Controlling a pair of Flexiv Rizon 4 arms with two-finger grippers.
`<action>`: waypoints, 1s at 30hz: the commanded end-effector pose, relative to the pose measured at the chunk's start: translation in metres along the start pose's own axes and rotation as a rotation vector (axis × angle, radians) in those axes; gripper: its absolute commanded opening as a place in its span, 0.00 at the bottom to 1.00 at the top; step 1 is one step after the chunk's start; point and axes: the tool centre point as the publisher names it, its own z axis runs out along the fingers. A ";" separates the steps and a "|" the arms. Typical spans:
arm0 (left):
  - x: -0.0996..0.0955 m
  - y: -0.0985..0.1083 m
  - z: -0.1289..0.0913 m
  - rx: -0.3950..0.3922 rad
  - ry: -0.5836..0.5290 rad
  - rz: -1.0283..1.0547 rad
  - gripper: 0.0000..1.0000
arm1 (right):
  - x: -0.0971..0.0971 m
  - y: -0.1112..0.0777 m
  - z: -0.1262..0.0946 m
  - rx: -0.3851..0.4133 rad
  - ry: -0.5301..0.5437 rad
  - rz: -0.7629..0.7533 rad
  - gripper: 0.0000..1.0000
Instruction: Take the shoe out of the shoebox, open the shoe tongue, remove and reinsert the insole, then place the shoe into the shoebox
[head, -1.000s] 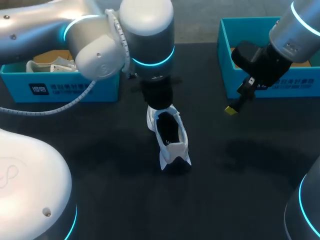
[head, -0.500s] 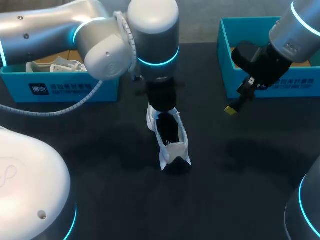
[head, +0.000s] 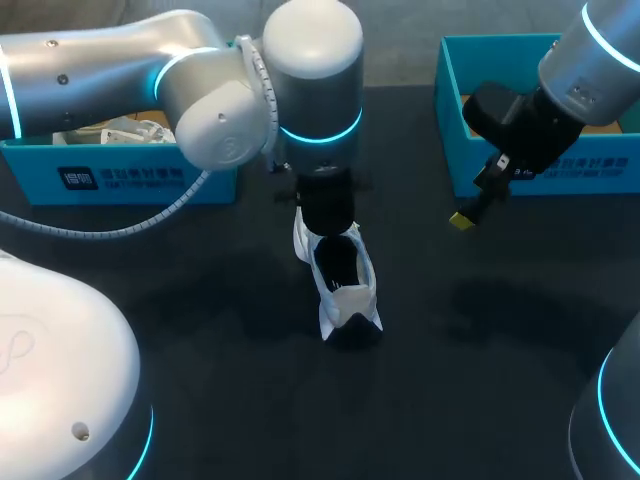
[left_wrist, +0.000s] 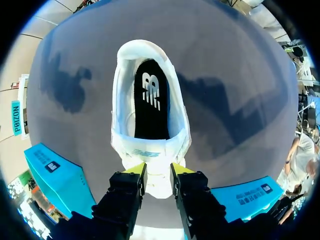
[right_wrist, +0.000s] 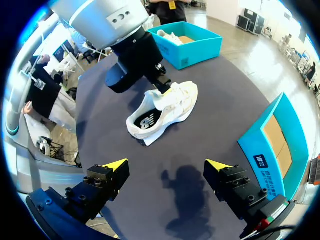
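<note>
A white shoe (head: 340, 275) with a black insole (left_wrist: 150, 107) lies on the dark table, out of its box. My left gripper (left_wrist: 157, 176) hangs over the shoe's tongue end (left_wrist: 150, 152). It is open only narrowly, with the white upper between its fingers, and I see no firm pinch. In the head view the left wrist (head: 325, 205) hides that end of the shoe. My right gripper (right_wrist: 165, 167) is open wide and empty, well apart from the shoe (right_wrist: 162, 112), near the right shoebox (head: 540, 115).
A teal shoebox (head: 120, 175) at the back left holds another white shoe (head: 110, 130). A second teal shoebox stands at the back right, partly behind my right arm (head: 530, 120). Bare dark tabletop (head: 450, 350) lies in front of the shoe.
My left arm has shifted slightly to the right and settled over the shoe, and its fingers have narrowed. The shoe and the right arm have not moved.
</note>
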 end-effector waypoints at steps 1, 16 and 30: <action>0.001 0.002 -0.002 0.001 -0.007 -0.003 0.31 | 0.000 0.000 0.001 0.002 0.001 0.001 1.00; -0.007 -0.025 0.006 0.028 -0.017 -0.024 0.33 | 0.000 0.000 0.001 0.002 0.001 0.001 1.00; -0.005 -0.033 -0.001 -0.014 -0.021 -0.112 0.34 | 0.000 0.000 0.001 0.002 0.001 0.001 1.00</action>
